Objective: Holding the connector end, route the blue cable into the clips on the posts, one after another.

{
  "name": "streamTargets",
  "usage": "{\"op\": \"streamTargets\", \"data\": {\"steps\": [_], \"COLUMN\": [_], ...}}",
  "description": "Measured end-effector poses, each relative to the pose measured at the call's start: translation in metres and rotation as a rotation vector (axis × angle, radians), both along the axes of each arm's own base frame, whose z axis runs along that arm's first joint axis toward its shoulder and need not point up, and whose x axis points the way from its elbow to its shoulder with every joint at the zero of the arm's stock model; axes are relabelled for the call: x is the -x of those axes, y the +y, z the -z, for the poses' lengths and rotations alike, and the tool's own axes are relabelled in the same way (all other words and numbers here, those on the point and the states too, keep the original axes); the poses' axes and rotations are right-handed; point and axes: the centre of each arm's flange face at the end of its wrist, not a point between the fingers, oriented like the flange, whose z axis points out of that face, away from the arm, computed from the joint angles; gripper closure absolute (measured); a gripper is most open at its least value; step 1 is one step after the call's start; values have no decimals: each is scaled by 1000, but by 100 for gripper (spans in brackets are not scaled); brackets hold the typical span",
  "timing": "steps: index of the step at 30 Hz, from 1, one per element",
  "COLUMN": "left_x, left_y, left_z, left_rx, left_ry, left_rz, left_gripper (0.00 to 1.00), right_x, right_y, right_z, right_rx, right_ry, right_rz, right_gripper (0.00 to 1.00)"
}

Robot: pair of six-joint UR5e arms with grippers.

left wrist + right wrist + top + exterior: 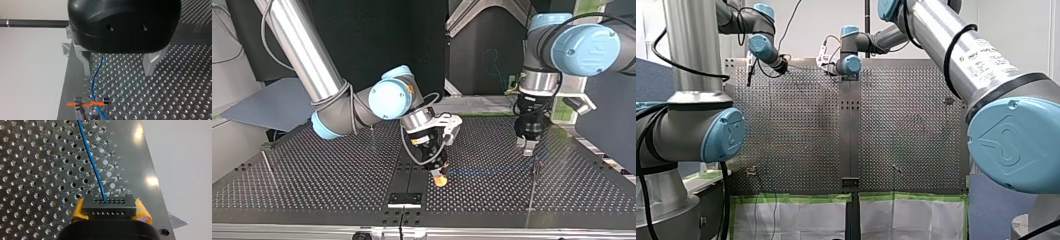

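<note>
The black connector [108, 205] sits between the yellow pads of my right gripper [110, 211], which is shut on it. From it the blue cable [92, 161] runs away over the perforated plate. In the top view my right gripper [440, 179] hangs low near the table's middle, and the blue cable [492, 172] stretches to a thin post [534, 172] at the right. My left gripper [527, 148] hovers just above that post, open. In the left wrist view the cable [96, 75] passes between my left gripper's [118, 74] metal fingers, touching neither, into an orange clip [96, 102].
Another thin post [266, 161] stands at the top view's far left edge of the plate. A black bracket [405, 199] lies at the near edge in the middle. In the left wrist view the plate's edge [71, 82] runs beside one finger.
</note>
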Motion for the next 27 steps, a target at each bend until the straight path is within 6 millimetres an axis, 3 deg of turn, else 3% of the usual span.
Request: {"op": "streamTargets", "data": {"steps": [13,27], "left_x": [-2,-32], "left_y": [-9,-30], "left_z": [-12,-16], "left_rx": [31,36], "left_ry": [-67,-65], "left_rz": [23,32], "left_gripper": [0,0], "right_x": [2,3], "right_y": [-3,-4], "right_z": [0,0], "right_rx": [0,-1], "right_ry": [0,-1], "right_rz": [1,1], "right_gripper": [100,100]}}
